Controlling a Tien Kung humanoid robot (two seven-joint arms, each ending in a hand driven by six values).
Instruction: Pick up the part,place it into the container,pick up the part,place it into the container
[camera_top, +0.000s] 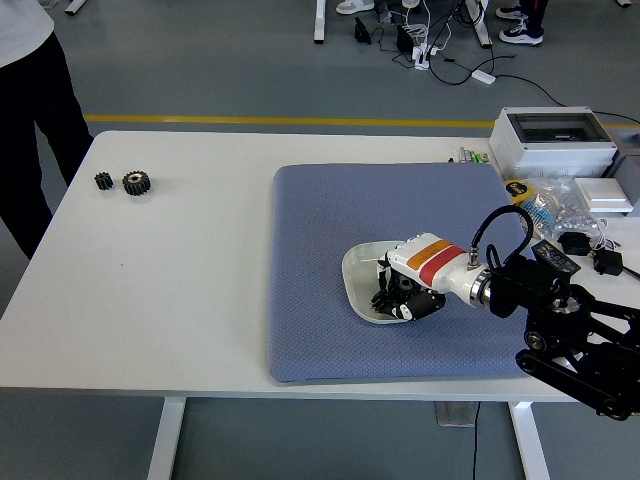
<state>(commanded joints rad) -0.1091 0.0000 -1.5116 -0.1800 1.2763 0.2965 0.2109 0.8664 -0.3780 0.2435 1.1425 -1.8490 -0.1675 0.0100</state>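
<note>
Scene: a robot's right hand (405, 295) is reaching into a white dish (357, 274) on a blue mat (320, 230), centre-right of the frame, on a white table (180, 300).
Right hand: its dark fingers (385, 298) are curling down inside the dish; whether they are pinching a part or merely closing over one, the picture is too small to tell.
Left hand: it is not showing anywhere in the frame.
Parts: two black gears, a small gear (103, 180) and a larger gear (136, 182), are lying just beside each other at the upper left of the frame, well apart from the dish.
Person: someone in dark trousers (30, 130) is standing at the upper left edge, hands out of sight.
Handling: the gears are looking like stiff, toothed pieces, probably metal and compact for their weight; the teeth are likely offering grip, so pinching across the toothed rim seems the sound hold.
Clutter: a grey box (555, 138) and cables are sitting at the upper right.
</note>
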